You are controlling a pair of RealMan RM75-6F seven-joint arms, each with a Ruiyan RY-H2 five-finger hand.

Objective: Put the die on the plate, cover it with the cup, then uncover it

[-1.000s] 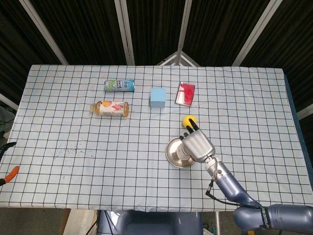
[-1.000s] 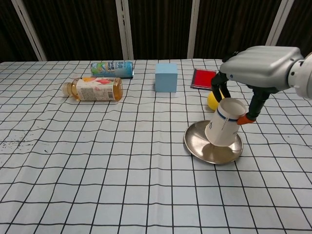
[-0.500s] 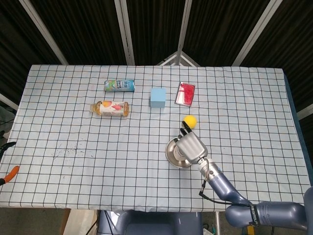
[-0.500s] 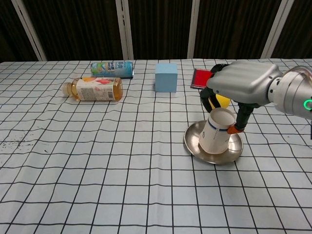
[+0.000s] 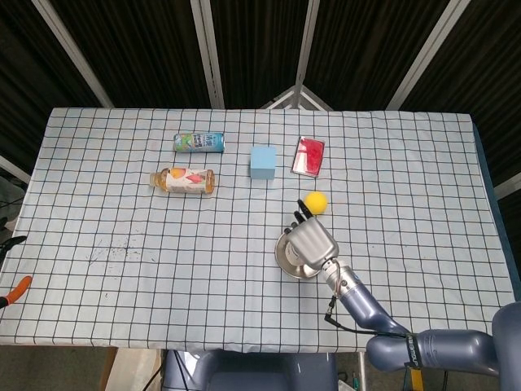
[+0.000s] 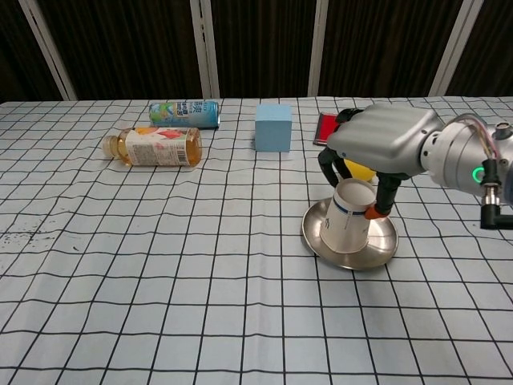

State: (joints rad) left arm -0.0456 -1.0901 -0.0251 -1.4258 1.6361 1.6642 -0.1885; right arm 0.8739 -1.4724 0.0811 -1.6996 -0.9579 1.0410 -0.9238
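Bright, even overhead light on tablecloth [image 5: 122,212]; background dark. Soft short shadows only, one under plate [image 6: 353,261]. Mild glare on plate rim and on gray shell of right hand [image 6: 377,140]. Sharp throughout, no motion blur. Slight wide-angle bending at chest view edges.

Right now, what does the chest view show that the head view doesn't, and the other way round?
Only the chest view shows the white cup, upside down in the right hand on the plate. Only the head view shows the left hand's black and orange fingers at the table's left edge. Both show the blue cube, yellow ball, bottle, and can.
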